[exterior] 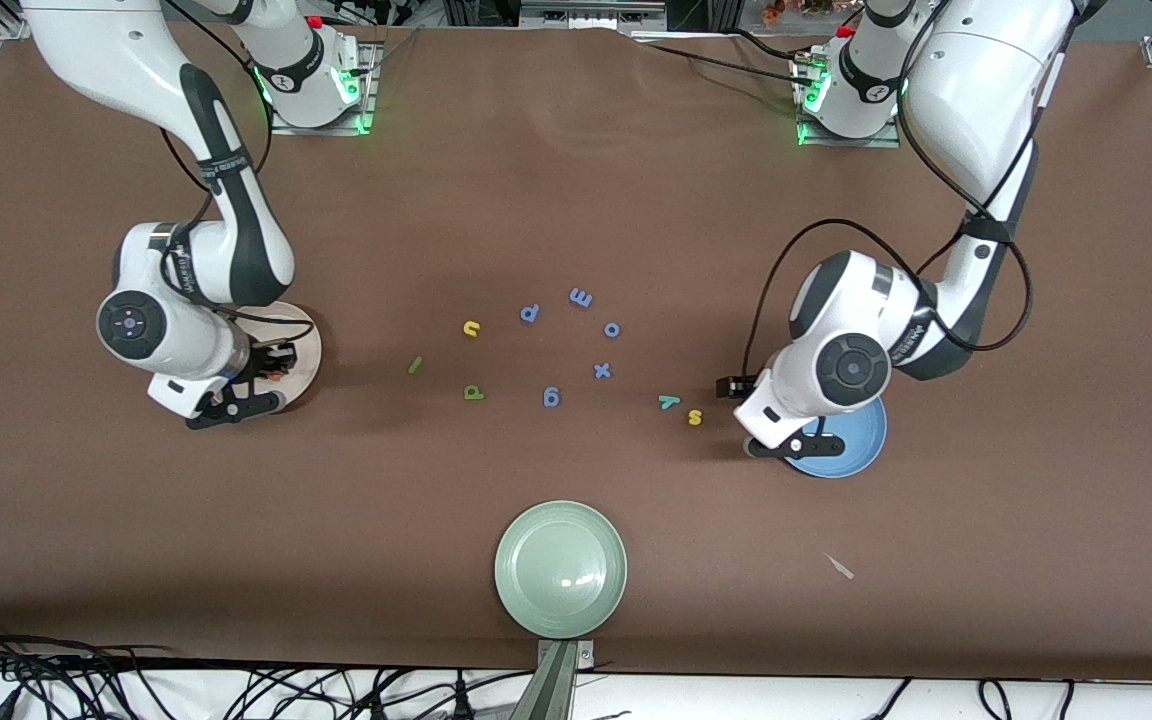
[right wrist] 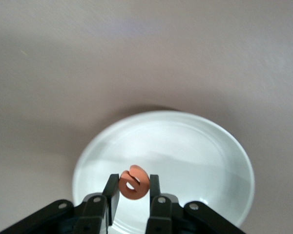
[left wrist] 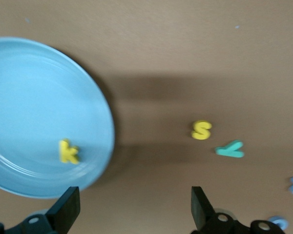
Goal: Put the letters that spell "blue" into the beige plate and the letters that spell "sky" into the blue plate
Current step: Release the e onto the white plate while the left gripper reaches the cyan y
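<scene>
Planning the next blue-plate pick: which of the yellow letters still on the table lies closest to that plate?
The yellow s, beside the teal y and close to the blue plate. The yellow u lies much nearer the right arm's end.

Three plates [exterior: 561, 570] — twelve letters [exterior: 602, 370]

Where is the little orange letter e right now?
The orange e is pinched between the fingers of the right gripper, held up over the beige plate at the right arm's end of the table.
</scene>
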Robot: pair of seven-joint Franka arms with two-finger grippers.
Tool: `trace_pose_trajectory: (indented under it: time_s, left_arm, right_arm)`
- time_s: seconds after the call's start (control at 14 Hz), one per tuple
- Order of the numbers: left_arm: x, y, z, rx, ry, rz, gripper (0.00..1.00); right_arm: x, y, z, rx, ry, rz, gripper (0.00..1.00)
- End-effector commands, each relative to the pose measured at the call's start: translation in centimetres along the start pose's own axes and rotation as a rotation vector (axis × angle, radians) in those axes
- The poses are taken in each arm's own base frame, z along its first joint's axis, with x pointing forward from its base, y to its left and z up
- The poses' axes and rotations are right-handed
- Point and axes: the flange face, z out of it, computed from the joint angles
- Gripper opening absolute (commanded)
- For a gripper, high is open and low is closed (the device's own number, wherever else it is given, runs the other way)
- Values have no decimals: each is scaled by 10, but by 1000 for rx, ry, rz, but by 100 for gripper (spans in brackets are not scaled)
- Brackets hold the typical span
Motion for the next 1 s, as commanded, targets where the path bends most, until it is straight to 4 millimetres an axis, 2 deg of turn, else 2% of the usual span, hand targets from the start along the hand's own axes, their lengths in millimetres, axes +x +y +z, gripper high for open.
trace_pose_trajectory:
  time_s: [0.0,0.07,0.14,0.21,0.29,0.36,0.43,0.71,0.93]
  left_arm:
    - [-4,37,11,-54,52,-77,100]
    - [-11,58,22,-61,65,-81,100]
    - [-14,70,33,-68,79,-92,98]
    - [-13,73,42,-73,94,-96,96]
    - [-16,81,51,-82,105,-84,90]
    - [-18,85,62,-77,103,-76,84]
    - [-18,87,70,-76,100,-74,73]
    - [-15,94,92,-100,125,-68,72]
    - [-17,93,97,-95,120,-67,70]
  right_arm:
    - [-12,3,1,48,-11,10,100]
    - [-10,-1,0,77,-4,39,100]
    - [-8,-10,-2,104,0,80,100]
    - [-5,-18,-4,114,3,132,100]
    - [1,-35,-7,117,6,181,100]
    - [5,-52,-10,119,7,229,100]
    - [9,-69,-11,121,10,284,100]
    - [19,-127,-4,131,28,459,100]
    - [22,-172,2,127,49,609,100]
